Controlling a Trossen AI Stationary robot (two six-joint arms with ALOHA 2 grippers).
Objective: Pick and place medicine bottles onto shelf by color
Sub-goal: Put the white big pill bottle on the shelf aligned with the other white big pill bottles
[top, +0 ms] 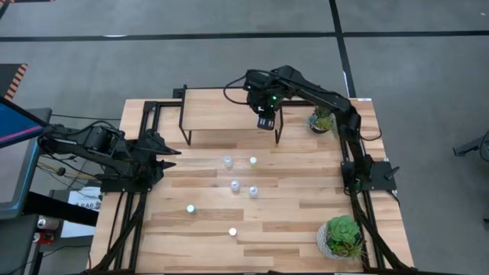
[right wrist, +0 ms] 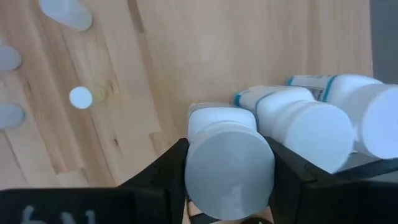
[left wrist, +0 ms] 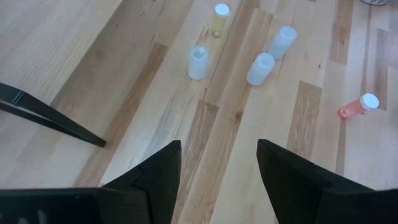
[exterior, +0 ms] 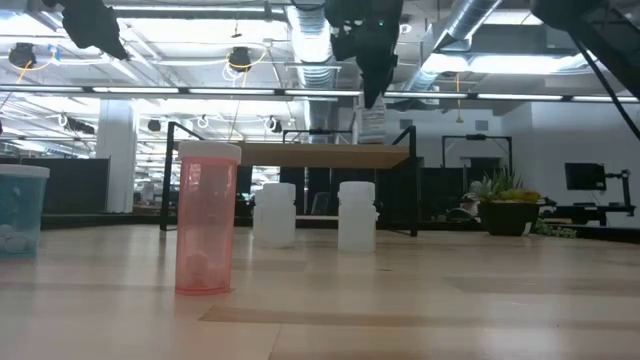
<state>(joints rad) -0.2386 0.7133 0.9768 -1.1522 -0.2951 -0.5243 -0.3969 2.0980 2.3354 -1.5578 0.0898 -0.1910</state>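
My right gripper [top: 265, 122] is over the right end of the shelf [top: 221, 111], a light-wood board on black legs, and is part open around the top of a white medicine bottle [right wrist: 229, 163]. Two more white bottles [right wrist: 305, 132] stand on the shelf beside it. Several small bottles stand on their bases on the tabletop: two near the shelf [top: 227, 161], two mid-table [top: 235, 186], one toward the left [top: 191, 208] and one nearer the front [top: 232, 231]. In the low view a pink one [exterior: 207, 215] is closest. My left gripper [left wrist: 217, 180] waits open at the table's left side. My right gripper has not yet closed on the white bottle between its two fingers [right wrist: 166, 169], one on each side of its upper end [right wrist: 198, 155]. The fingers come from above, pointing down. The bottle is upright below them [exterior: 370, 122], its base at the shelf board; whether it touches, I cannot tell.
A potted plant [top: 322, 120] stands just right of the shelf, and a larger one [top: 341, 235] at the front right corner. The left half of the shelf board [top: 202, 107] is bare wood. A pale-blue bottle [exterior: 20, 210] shows at the low view's left edge.
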